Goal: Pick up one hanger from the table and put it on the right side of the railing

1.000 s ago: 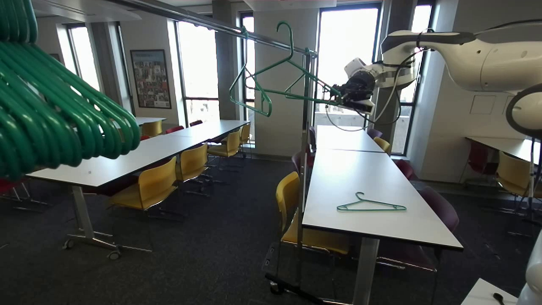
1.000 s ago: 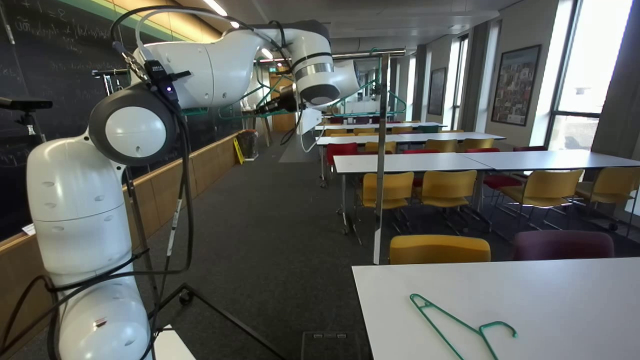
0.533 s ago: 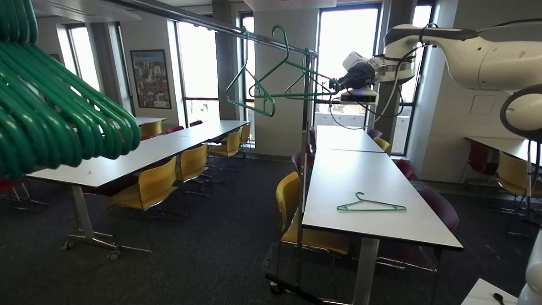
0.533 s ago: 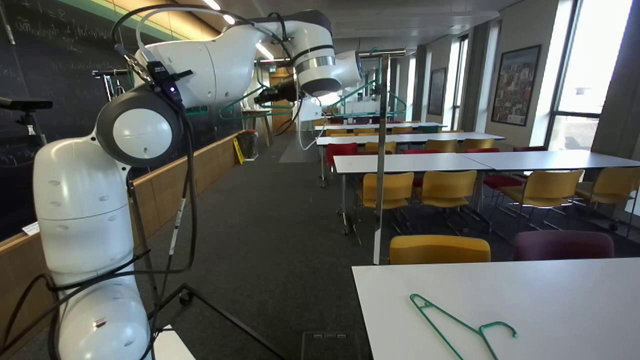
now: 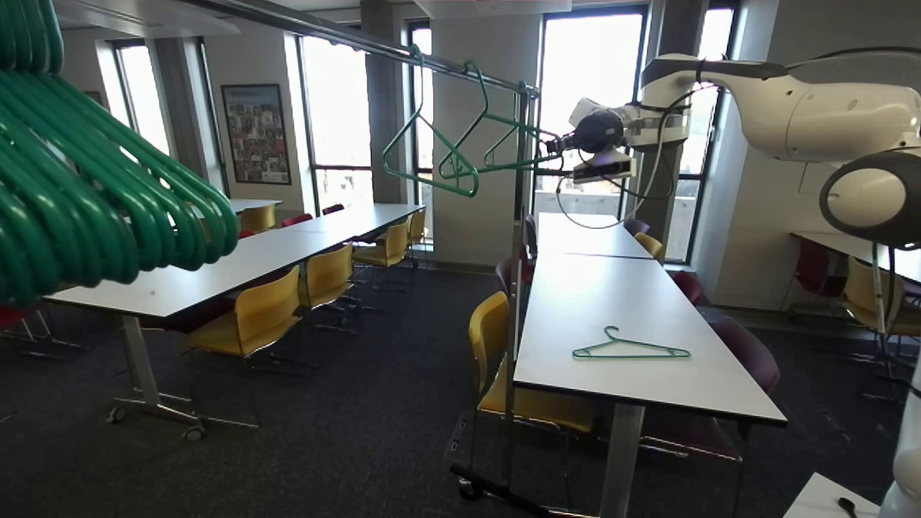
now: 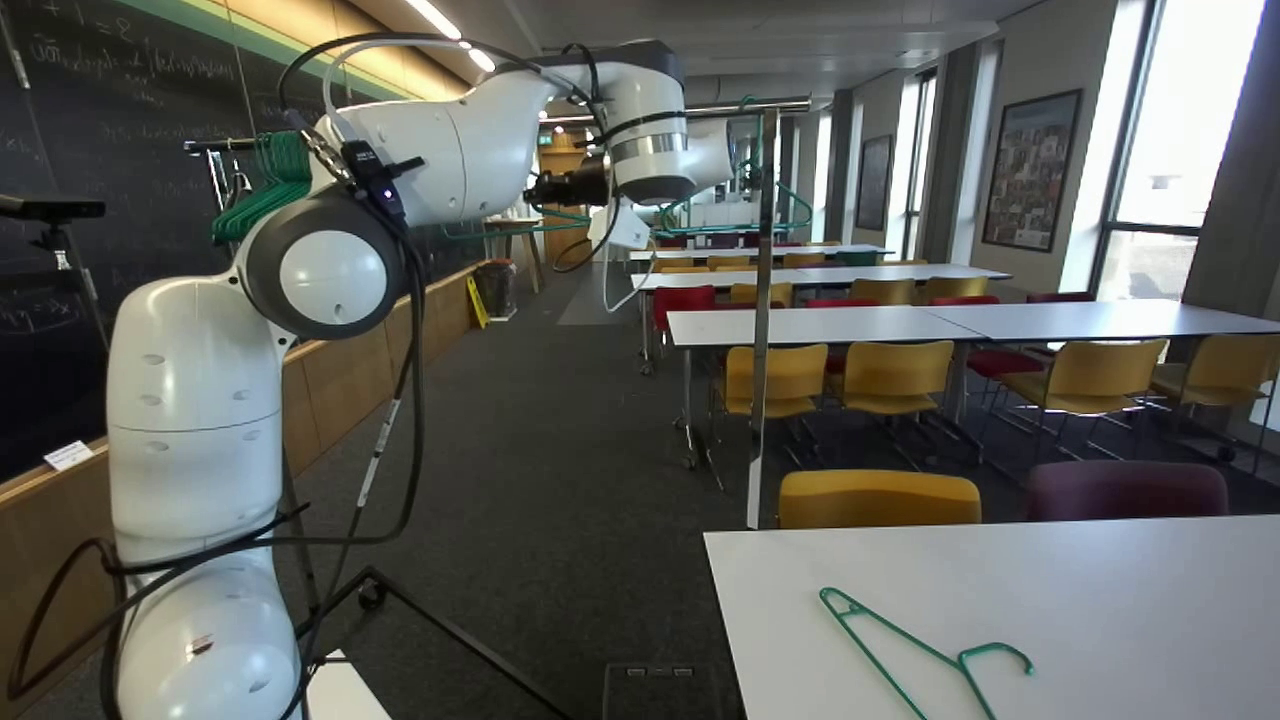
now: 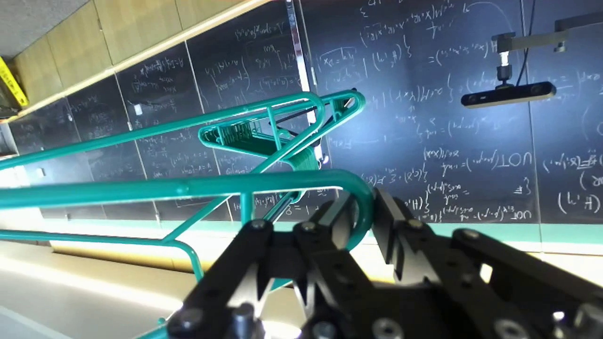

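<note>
While the pincer is clamping tightly on a rounded lower corner of one green hanger, the hanger's long bar is running sideways to the left from that grip in the wrist view. In an exterior view the held hanger is hanging high above the white surface, its body extending leftward from the pincer and its long axis slanting slightly downward. The hook is standing up and to the left of the pincer, its curve overlapping the railing near the bar's end; whether it is passing over the bar or only in front of it is not showing. A spare hanger is lying flat on the surface, well apart, and a neighbouring hanger is hanging from the railing, partly overlapping the held one.

The step in hand is presumably the hooking itself. The coming move is probably turning on the offset between corner grip and hook: unless the hook's tip is clearing the bar's far side, lowering is risking a miss, or a snag on the neighbour.
</note>
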